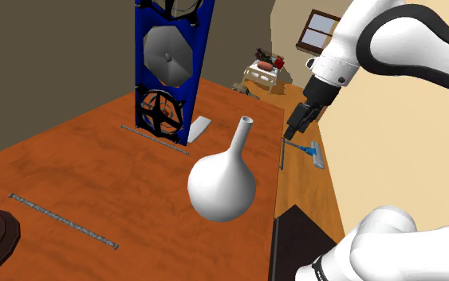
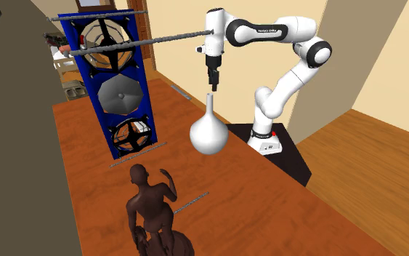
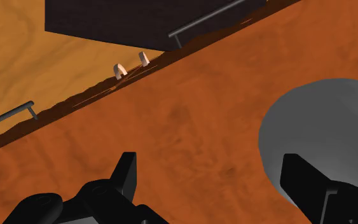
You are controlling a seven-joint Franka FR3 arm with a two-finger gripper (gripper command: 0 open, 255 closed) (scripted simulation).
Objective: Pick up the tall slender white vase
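Observation:
The white vase (image 1: 222,184) has a round bulb and a thin, slender neck, and it stands upright on the brown wooden table (image 1: 95,176). In the second exterior view the vase (image 2: 208,132) sits just below my black gripper (image 2: 212,86). From the shoulder view, the gripper (image 1: 297,132) hangs above the vase mouth and off to that view's right. In the wrist view the gripper (image 3: 211,162) is open, with only table between its fingers. The grey-looking vase bulb (image 3: 327,127) lies by one finger, partly behind it.
A tall blue rack (image 1: 171,64) with round discs stands behind the vase. Thin metal rods (image 1: 63,219) lie on the table. A dark brown figurine (image 2: 150,204) stands at the table's far end from the stand (image 2: 282,149). A blue brush (image 1: 314,153) lies on the floor.

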